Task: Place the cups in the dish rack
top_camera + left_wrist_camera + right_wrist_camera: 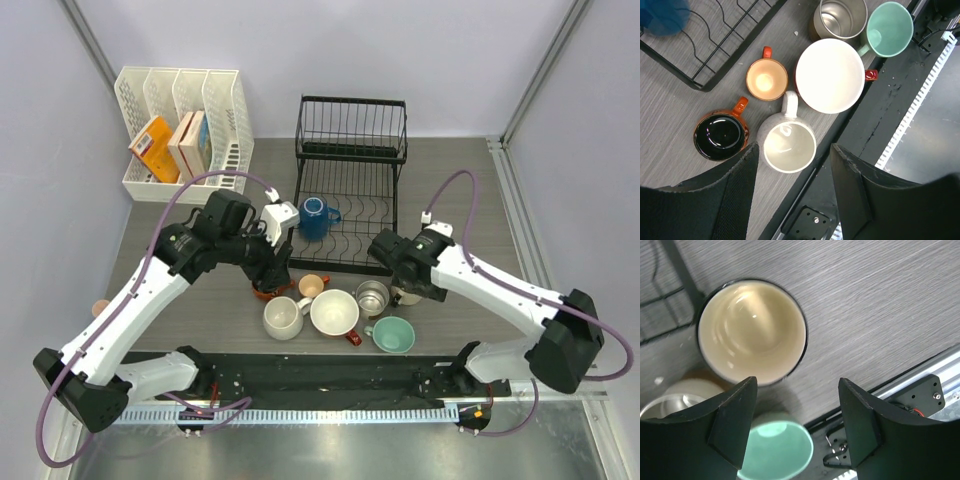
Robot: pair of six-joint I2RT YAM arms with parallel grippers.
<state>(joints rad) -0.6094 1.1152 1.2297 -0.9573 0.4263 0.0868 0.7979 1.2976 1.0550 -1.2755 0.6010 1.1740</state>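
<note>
The black wire dish rack (350, 185) stands at the back centre, with a blue mug (315, 217) on its lower tier. In front of it stand a black mug with an orange outside (721, 136), a small peach cup (766, 80), a white mug (789, 145), a red mug with a white inside (830, 75), a steel cup (840, 17) and a teal mug (888, 29). My left gripper (795, 190) is open and empty, near the white mug. My right gripper (797, 425) is open and empty, above a cream mug (752, 330), with the teal mug (775, 450) beside it.
A white slotted file organizer (185, 125) holding boxes stands at the back left. A small peach object (100, 308) lies by the left arm. A black strip (330, 378) and a toothed rail run along the near edge. Grey walls close both sides.
</note>
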